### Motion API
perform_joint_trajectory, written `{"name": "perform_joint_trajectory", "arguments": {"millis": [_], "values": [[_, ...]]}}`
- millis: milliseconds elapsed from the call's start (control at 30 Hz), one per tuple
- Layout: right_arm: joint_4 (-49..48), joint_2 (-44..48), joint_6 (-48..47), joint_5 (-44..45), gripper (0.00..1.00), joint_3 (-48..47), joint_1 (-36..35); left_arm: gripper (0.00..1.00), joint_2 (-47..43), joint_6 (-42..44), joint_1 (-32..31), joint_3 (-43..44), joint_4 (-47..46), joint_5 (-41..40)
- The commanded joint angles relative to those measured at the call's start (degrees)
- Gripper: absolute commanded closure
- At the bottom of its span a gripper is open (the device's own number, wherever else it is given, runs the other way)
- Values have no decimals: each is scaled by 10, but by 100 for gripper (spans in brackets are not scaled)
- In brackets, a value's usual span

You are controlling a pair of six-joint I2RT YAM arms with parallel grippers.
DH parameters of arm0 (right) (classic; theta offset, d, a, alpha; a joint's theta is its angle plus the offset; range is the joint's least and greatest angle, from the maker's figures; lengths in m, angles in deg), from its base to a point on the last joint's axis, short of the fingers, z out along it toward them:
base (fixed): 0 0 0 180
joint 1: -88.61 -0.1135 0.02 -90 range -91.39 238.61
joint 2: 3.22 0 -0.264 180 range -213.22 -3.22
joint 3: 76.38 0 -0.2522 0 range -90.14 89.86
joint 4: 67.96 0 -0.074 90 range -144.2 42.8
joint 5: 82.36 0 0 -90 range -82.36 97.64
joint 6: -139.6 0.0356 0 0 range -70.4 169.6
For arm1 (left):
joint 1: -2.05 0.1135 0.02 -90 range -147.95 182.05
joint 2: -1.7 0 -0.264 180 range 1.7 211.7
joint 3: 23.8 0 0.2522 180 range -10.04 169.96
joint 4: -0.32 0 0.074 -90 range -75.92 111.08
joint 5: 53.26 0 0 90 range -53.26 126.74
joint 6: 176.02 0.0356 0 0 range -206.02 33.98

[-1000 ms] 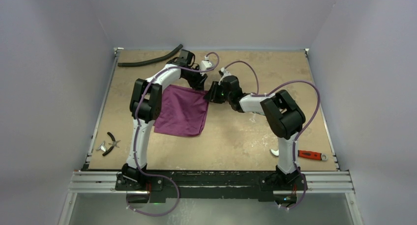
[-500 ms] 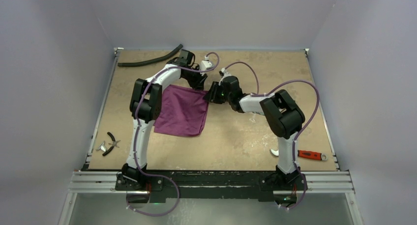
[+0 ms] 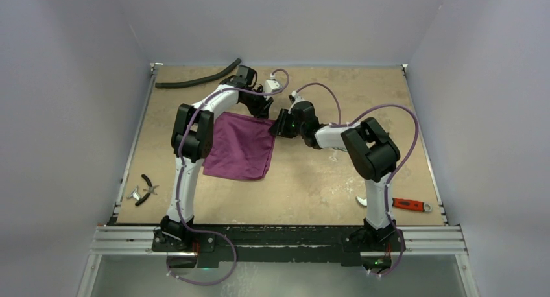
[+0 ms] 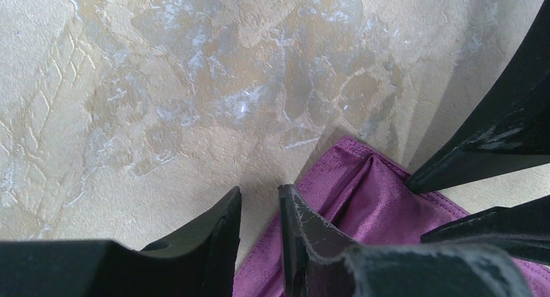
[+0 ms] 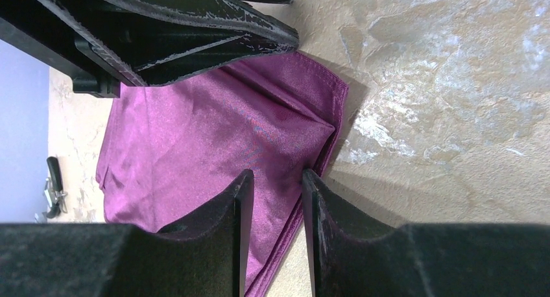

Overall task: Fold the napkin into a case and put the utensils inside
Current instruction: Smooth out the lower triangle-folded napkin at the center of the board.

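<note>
The plum-purple napkin [image 3: 240, 146] lies flat on the table as a folded rectangle left of centre. My left gripper [image 3: 265, 111] is low at its far right corner. In the left wrist view its fingers [image 4: 259, 235] stand a narrow gap apart over the napkin's edge [image 4: 363, 193]. My right gripper [image 3: 278, 126] is at the same corner from the right. Its fingers [image 5: 277, 235] are slightly apart, astride the napkin's right hem [image 5: 214, 128]. Neither is clamped on the cloth. The fork and spoon are not clearly in view.
A long black hose [image 3: 198, 78] lies at the far left. Black-handled pliers [image 3: 146, 187] lie near the left edge. A red-handled tool [image 3: 410, 205] lies near the right arm's base, with a small silvery piece [image 3: 360, 200] beside it.
My right arm has shifted slightly. The napkin and left arm have not visibly moved.
</note>
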Motion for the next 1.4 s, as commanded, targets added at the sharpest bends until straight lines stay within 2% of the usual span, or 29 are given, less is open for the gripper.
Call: {"name": "perform_joint_trajectory", "arguments": {"millis": [0, 233, 300, 467, 833, 1067, 1267, 1300, 1367], "values": [[6, -2, -2, 11, 63, -15, 2, 74, -7, 6, -1, -15, 37, -14], [16, -23, -11, 28, 67, -46, 1, 74, -7, 4, -1, -14, 37, -12], [13, -23, -14, 33, 73, -49, 1, 75, -7, 6, -1, -14, 37, -12], [4, -18, -16, 46, 100, -53, 2, 75, -4, 8, -1, -15, 41, -12], [-38, -6, -21, 41, 100, -65, 1, 78, -3, 16, -1, -14, 48, -13], [-21, -39, -16, 38, 100, -85, 2, 80, 1, 16, -1, -7, 56, -5], [26, -71, -12, 88, 100, -108, 4, 81, -6, 9, 3, 17, 66, -10], [28, -71, -13, 96, 100, -106, 5, 77, -9, 3, 4, 25, 67, -11], [35, -70, -15, 109, 100, -100, 6, 57, -19, -18, 10, 45, 64, -26]]}}
